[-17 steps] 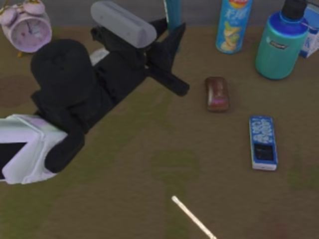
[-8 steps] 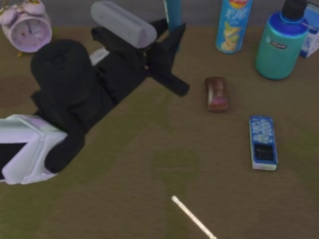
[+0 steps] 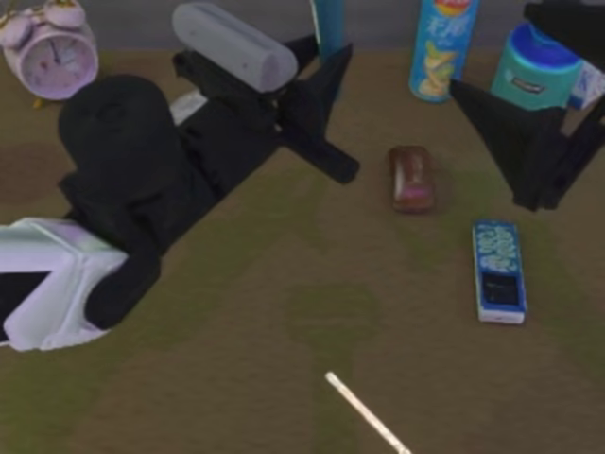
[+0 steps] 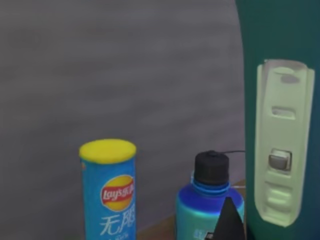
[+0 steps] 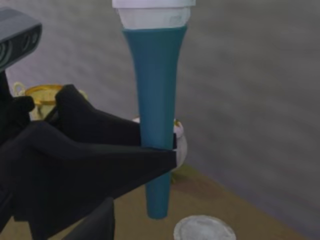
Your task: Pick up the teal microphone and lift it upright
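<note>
The teal microphone [image 5: 155, 100] hangs upright above the table, white head up and tapered handle down. My left gripper [image 3: 333, 61] is shut on the handle, its black fingers [image 5: 125, 155] pressing the handle's side. In the top view only a piece of the teal handle [image 3: 328, 24] shows, at the far edge. Close up, the left wrist view shows the handle's white switch [image 4: 282, 145]. My right gripper [image 3: 501, 142] hovers open and empty at the far right, over the teal bottle.
Along the back stand a pink alarm clock [image 3: 49, 52], a blue chips can [image 3: 440, 47] and a teal bottle [image 3: 529, 76]. A brown block [image 3: 412, 177], a blue-and-white remote [image 3: 498, 270] and a thin white stick [image 3: 367, 411] lie on the table.
My right gripper has come into the top view at the far right and now covers part of the teal bottle. The left arm and the microphone have not moved.
</note>
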Tool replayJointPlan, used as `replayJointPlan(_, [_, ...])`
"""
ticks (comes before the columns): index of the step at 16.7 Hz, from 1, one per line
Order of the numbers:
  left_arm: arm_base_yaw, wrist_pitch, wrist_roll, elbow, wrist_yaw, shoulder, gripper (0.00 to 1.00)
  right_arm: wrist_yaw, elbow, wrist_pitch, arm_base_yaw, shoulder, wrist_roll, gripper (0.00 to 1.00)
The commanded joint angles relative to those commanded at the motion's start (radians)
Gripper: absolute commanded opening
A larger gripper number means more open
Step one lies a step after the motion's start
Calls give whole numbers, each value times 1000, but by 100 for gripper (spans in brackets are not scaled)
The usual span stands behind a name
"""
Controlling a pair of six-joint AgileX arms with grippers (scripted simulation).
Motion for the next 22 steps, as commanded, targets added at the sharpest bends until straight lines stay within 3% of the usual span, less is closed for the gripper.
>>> replayJointPlan(3, [0, 0, 0, 0, 0, 0, 0, -68, 83, 47, 44, 139, -9, 100])
replayJointPlan(5, [0, 0, 0, 0, 0, 0, 0, -92, 110, 61, 59, 188, -11, 100])
replayJointPlan(11, [0, 0, 0, 0, 0, 0, 0, -94, 114, 62, 59, 198, -11, 100])
replayJointPlan(14, [0, 0, 0, 0, 0, 0, 0, -60, 181, 76, 97, 270, -10, 100])
replayJointPlan(20, [0, 0, 0, 0, 0, 0, 0, 59, 385, 112, 212, 518, -6, 100])
replayJointPlan(22, [0, 0, 0, 0, 0, 0, 0, 73, 407, 115, 226, 540, -5, 100])
